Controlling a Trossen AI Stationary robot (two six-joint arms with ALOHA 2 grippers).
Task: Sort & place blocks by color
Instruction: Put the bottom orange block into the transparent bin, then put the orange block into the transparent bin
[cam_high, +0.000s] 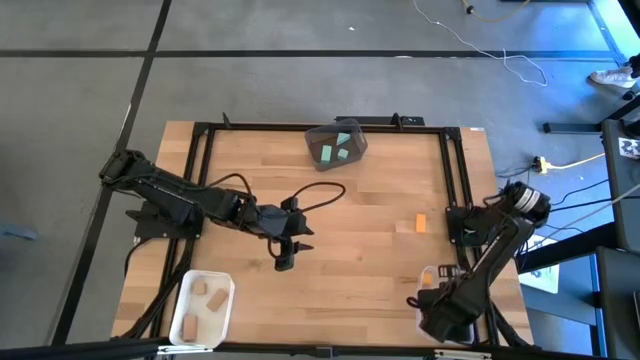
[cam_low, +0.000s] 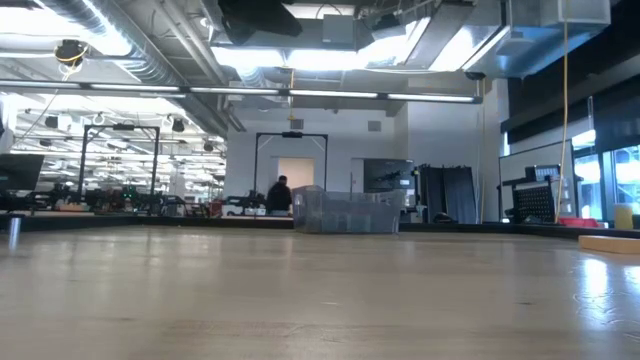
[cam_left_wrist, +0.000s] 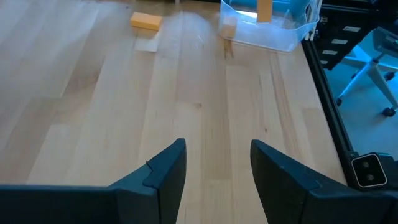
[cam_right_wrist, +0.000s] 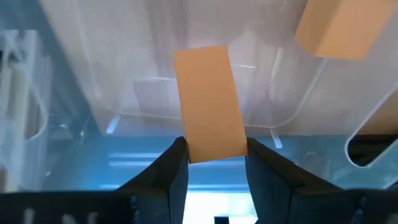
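Table (cam_high: 350, 260): pale wood planks in a black frame, filling the middle of the high view.
Left claw (cam_high: 285, 262): lower centre of the high view, over bare wood; fingers (cam_left_wrist: 165, 177) parted, nothing between them.
Right claw (cam_right_wrist: 212, 163): over the clear bin at the lower right corner of the table; clenched on an orange block (cam_right_wrist: 208, 102), which stands up between its fingers.
Clear bin (cam_left_wrist: 273, 34): lower right of the table in the high view; a second orange block (cam_right_wrist: 342, 28) shows inside it at the upper right of the right wrist view.
Loose orange block (cam_high: 421, 224): flat on the wood, right of centre in the high view, above the clear bin and apart from it.
Dark grey bin (cam_high: 336, 146): top centre of the table against the frame; holds teal-green blocks (cam_high: 334, 152), about three.
White bin (cam_high: 203, 308): lower left of the table; holds pale tan blocks (cam_high: 207, 297), about three.
Person (cam_low: 278, 196): small dark figure in the room beyond the table, left of centre in the low view.
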